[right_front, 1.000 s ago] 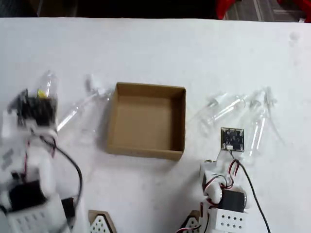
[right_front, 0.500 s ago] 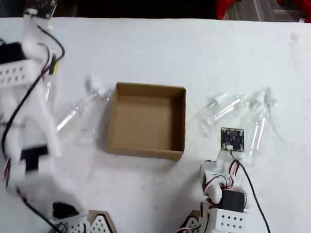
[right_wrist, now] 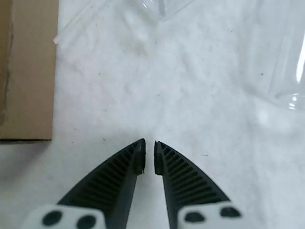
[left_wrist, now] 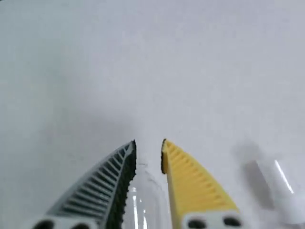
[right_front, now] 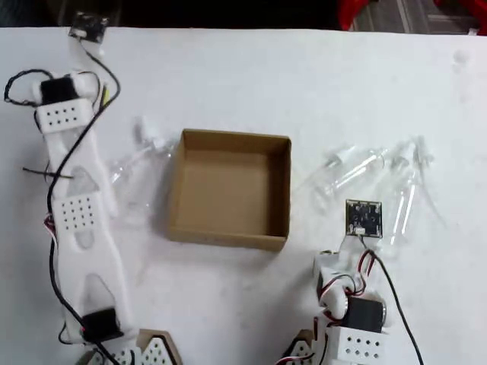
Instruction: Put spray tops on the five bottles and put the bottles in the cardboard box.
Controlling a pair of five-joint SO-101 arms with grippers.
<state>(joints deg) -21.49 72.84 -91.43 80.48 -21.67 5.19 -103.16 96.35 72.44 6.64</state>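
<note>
An open cardboard box (right_front: 236, 138) stands empty at mid-table, and its side shows in the right wrist view (right_wrist: 26, 71). My left gripper (left_wrist: 148, 153), one finger black and one yellow, is slightly open and empty over a clear bottle (left_wrist: 143, 210) on the table. In the high view the left arm lies stretched toward the far left, its gripper (right_front: 101, 94) near the table's back. A clear bottle with a white spray top (right_front: 141, 156) lies left of the box. Several clear bottles with spray tops (right_front: 358, 171) lie right of it. My right gripper (right_wrist: 149, 155) is shut on nothing, low over the table.
A blurred white spray top (left_wrist: 274, 183) lies beside the left gripper. Clear bottle bodies (right_wrist: 290, 62) lie just ahead of the right gripper. The right arm's base (right_front: 346, 308) sits at the front edge. Bare white table (right_front: 304, 84) stretches behind the box.
The left arm swung up from the front left and stretched toward the far left of the table, leaving the clear bottle on the table. The right arm, the box and the other bottles stayed put.
</note>
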